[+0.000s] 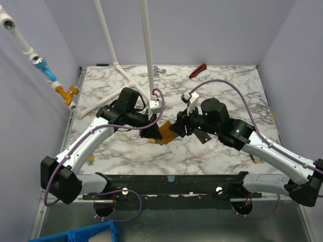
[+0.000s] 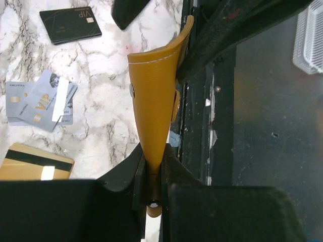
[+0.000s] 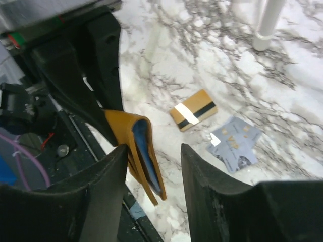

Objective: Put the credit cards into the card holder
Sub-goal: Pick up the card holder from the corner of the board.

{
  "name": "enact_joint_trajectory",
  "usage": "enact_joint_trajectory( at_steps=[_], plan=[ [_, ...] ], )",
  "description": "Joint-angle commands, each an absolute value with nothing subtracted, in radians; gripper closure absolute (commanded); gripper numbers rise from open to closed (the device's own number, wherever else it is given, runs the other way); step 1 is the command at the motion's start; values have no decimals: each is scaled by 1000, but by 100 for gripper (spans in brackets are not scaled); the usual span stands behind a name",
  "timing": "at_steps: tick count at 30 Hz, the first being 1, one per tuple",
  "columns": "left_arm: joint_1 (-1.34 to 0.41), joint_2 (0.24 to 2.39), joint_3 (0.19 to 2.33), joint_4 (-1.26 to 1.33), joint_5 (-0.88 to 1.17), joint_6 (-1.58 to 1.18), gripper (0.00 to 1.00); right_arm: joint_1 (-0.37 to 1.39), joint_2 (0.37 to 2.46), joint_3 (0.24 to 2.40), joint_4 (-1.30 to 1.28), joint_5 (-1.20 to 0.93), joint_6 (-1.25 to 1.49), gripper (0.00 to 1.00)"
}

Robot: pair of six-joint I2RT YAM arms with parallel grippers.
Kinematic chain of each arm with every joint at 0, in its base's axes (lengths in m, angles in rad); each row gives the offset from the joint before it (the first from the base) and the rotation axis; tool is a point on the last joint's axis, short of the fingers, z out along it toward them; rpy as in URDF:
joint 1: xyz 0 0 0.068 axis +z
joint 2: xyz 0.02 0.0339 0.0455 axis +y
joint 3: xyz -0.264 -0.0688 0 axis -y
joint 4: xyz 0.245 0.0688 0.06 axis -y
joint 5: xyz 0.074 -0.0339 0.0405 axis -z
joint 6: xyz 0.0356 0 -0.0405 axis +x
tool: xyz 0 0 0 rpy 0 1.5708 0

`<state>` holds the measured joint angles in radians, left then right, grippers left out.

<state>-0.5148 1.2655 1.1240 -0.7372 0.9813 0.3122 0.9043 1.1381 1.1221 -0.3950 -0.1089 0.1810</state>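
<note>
The card holder is a mustard-yellow leather fold with a blue lining, held up off the table. My left gripper is shut on its lower end. My right gripper is open, and the holder hangs just beside its left finger. On the marble lie the credit cards: a gold-tan one with a dark stripe and overlapping pale grey-blue ones. In the top view both grippers meet at the holder mid-table, and the arms partly hide the cards.
A black card lies on the marble beyond the grey-blue ones. White pipe poles rise behind the grippers. A red-handled tool and a small metal clip lie at the back edge. The dark base rail runs along the near edge.
</note>
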Motion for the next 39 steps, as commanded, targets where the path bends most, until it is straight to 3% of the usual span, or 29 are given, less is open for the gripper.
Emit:
enact_joint_trajectory(
  at_steps=[1,4,10,12,15,24,31,39],
  plan=[
    [-512,1229,1136,-650,1075,166,100,909,1038,1057,-365,74,274,46],
    [-500,1214,1113,-553,1099,26,100,908,946,977,-327,88,339,30],
    [-486,1195,1136,-454,1077,-197,100,909,848,881,-231,102,516,22],
    [-487,1191,1149,-460,1050,-235,100,907,836,863,-177,133,594,14],
    [-486,1177,1152,-477,1009,-277,100,907,848,842,-76,115,700,10],
    [-484,1152,1190,-464,964,-365,100,907,922,764,224,81,897,10],
    [-485,1132,1140,-405,927,-433,100,901,925,679,402,135,1034,18],
    [-485,1112,1095,-427,858,-421,100,896,927,693,421,159,1061,23]
  ],
)
